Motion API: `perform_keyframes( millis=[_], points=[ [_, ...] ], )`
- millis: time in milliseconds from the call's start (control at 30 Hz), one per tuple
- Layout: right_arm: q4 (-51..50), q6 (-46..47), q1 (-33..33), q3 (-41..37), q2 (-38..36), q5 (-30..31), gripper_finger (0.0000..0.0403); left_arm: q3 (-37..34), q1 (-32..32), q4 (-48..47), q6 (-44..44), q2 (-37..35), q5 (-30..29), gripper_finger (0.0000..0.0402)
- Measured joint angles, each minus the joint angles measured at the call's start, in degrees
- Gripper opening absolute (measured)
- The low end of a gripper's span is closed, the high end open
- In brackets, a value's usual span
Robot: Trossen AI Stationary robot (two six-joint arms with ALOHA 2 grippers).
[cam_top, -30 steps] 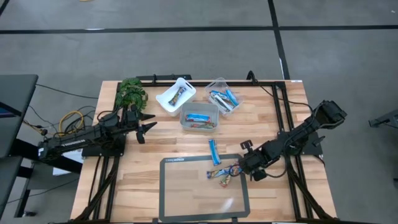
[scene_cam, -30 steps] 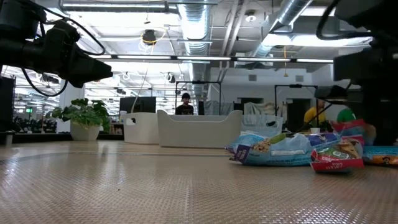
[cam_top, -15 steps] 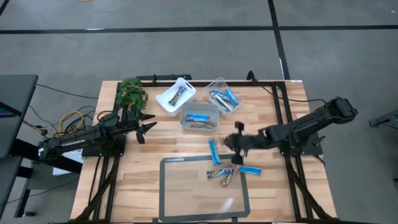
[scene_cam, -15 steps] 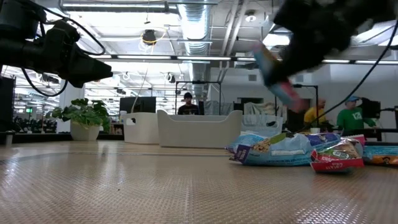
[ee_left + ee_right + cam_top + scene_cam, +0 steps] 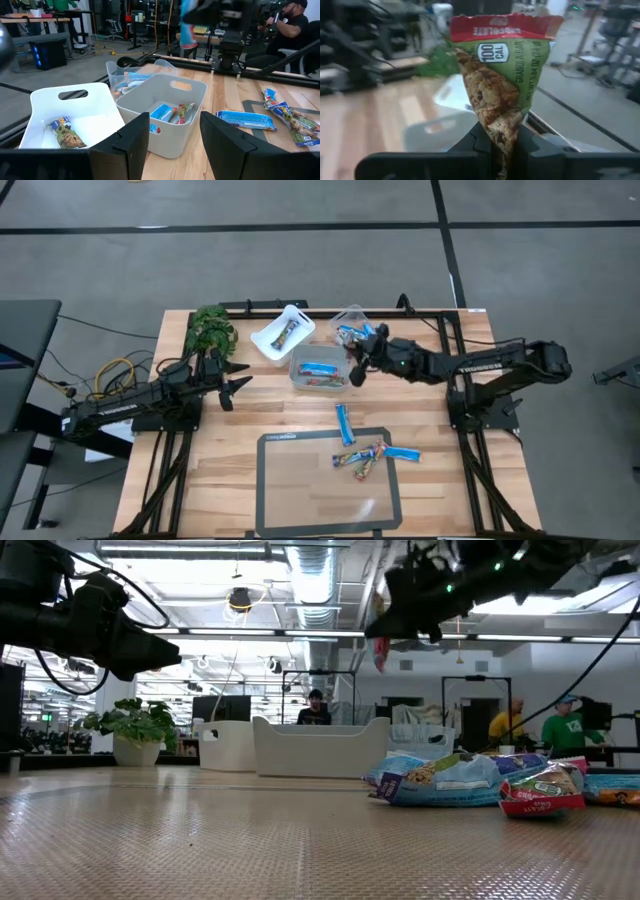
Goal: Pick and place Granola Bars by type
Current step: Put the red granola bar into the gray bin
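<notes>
The right gripper [image 5: 357, 372], clamped on a granola bar [image 5: 501, 95], is now hovering over the grey tub [image 5: 298, 370], having carried it up from the mat [image 5: 300, 510]; sorting drop likely next. Left gripper [image 5: 236, 386] is waiting, partly open.

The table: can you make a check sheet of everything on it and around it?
Surface: wooden table with a clear mat near the front.
Job's things: three tubs each holding bars; loose bars on and beside the mat.
Clutter: plant at the back left corner.
End effectors: right end effector shut on a bar, above the middle tub; left end effector open, waiting at the left.
Cables: bundle off the left edge.
Surroundings: people in the room behind.
</notes>
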Motion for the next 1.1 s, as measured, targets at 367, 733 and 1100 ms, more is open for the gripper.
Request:
perform_keyframes(
  millis=[367,733,1100],
  points=[
    [-7.09,-6.76,-4.34,9.54,7.62,-8.22,0.0016,0.00,0.02,0.01,0.00,0.15,-0.04,0.0169],
    [-37.50,-18.13,-3.54,26.94,16.53,-9.07,0.0024,0.00,0.00,0.02,0.00,0.15,-0.03,0.0169],
    [-41.92,-22.60,-2.81,32.56,25.63,-9.11,0.0038,0.00,0.01,0.02,0.00,0.15,-0.02,0.0169]
  ],
)
